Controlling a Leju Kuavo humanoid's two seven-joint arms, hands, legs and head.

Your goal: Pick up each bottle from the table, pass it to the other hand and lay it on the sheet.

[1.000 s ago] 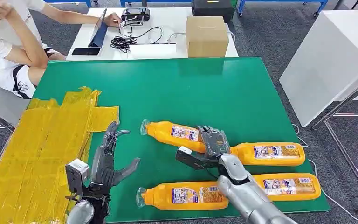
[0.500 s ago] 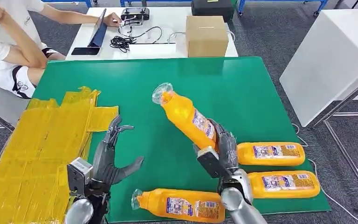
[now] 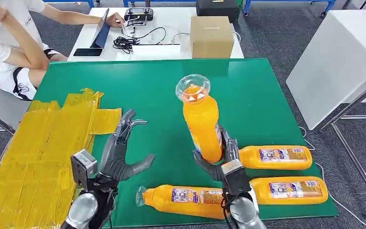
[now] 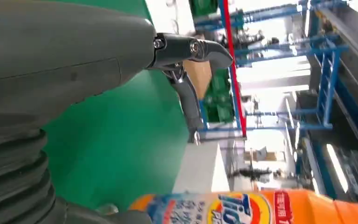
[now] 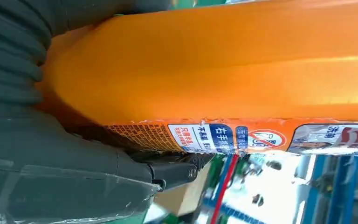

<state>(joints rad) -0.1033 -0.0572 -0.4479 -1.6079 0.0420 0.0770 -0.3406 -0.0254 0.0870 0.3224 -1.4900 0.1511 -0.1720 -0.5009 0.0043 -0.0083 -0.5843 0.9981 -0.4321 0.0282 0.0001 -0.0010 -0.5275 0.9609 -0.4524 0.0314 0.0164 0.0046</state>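
In my head view the right hand (image 3: 221, 160) grips the lower part of one orange bottle (image 3: 201, 121) and holds it almost upright above the green table (image 3: 248, 90), with the clear cap pointing up and a little away from me. The bottle is bright orange, smooth, with a printed label on its side; in the right wrist view the same bottle (image 5: 223, 65) shows a white and blue label strip with small text and a red round sign, and the fingers wrap around its base. My left hand (image 3: 116, 155) is empty, its fingers spread apart and the palm turned toward the held bottle, raised over the table near the edge of the yellow sheet (image 3: 38, 148). The two hands are apart, and the left hand does not touch the bottle. Three other bottles lie flat on the table: one (image 3: 186, 198) near the front edge between the two arms, and two (image 3: 276, 157) (image 3: 290, 189) at the right side, one behind the other, just beside my right hand. The yellow sheet is wrinkled, made from several pieces, and covers the left part of the table. Behind the green table stands a white table (image 3: 171, 28) with a cardboard box (image 3: 211, 36), black cables and a tablet. A person (image 3: 9, 43) in a white shirt sits at the far left. The floor is grey carpet.
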